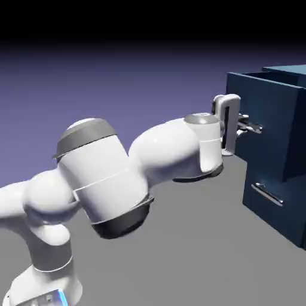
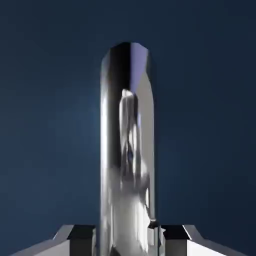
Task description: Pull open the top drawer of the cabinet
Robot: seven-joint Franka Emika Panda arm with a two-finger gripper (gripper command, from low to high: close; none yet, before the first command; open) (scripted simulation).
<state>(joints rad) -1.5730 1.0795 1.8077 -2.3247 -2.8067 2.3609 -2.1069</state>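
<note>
Navy top drawer (image 1: 272, 110): standing partly open at the exterior view's right, its front jutting out beyond the lower one and its open top edge showing.
Silver bar handle (image 2: 127, 150): running along the drawer's front, filling the middle of the hand view and shining with blurred reflections.
Gripper (image 2: 128, 241): closing on the handle, its two fingertips (image 2: 82, 241) pressing in from either side, near the bottom edge of the hand view.
Hand housing (image 1: 228, 122): standing upright just before the drawer front.
Lower drawer (image 1: 269, 212): sitting shut beneath, carrying its own lower handle (image 1: 267, 194) apart from the gripper.
Cabinet (image 1: 293, 69): rising behind both fronts, running out of the exterior view's right edge.
White arm (image 1: 164, 149): reaching across from the exterior view's left, its rounded segments bending at dark-grey-banded joints.
Arm base (image 1: 48, 284): resting at the lower left, showing a lit blue strip.
Ground (image 1: 185, 245): spreading plain grey beneath the arm.
Backdrop (image 1: 119, 83): fading from blue-violet to black above.
</note>
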